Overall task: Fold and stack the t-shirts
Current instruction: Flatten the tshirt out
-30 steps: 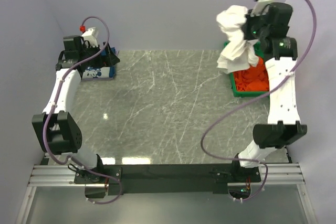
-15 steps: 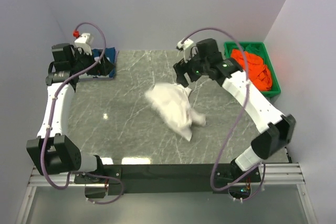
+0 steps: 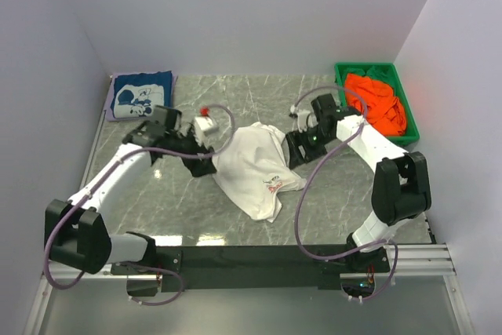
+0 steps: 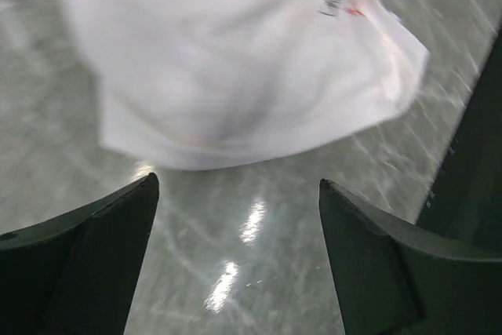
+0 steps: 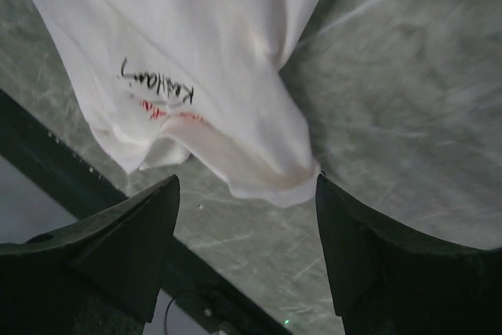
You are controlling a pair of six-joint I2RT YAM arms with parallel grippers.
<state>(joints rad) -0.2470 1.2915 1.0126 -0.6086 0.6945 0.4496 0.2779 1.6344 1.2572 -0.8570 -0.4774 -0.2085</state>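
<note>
A crumpled white t-shirt [image 3: 252, 164] with a small red chest logo lies in the middle of the table. My left gripper [image 3: 205, 164] stands open at its left edge, with nothing between the fingers; in the left wrist view [image 4: 237, 183] the shirt's hem [image 4: 235, 60] lies just ahead. On the shirt's right edge my right gripper [image 3: 296, 149] is open too; in the right wrist view [image 5: 246, 182] the cloth [image 5: 196, 52] is just beyond its fingertips. A folded navy t-shirt [image 3: 141, 93] with a white graphic lies at the back left. An orange t-shirt [image 3: 376, 100] is bunched in the bin.
A green plastic bin [image 3: 365, 67] stands at the back right corner against the wall. Walls close the table on the left, back and right. The dark front rail [image 5: 94, 186] runs along the table's near edge.
My right gripper carried the white t-shirt from above the bin to the table's middle and let go of it. My left arm swung from the back left corner to the shirt's left edge.
</note>
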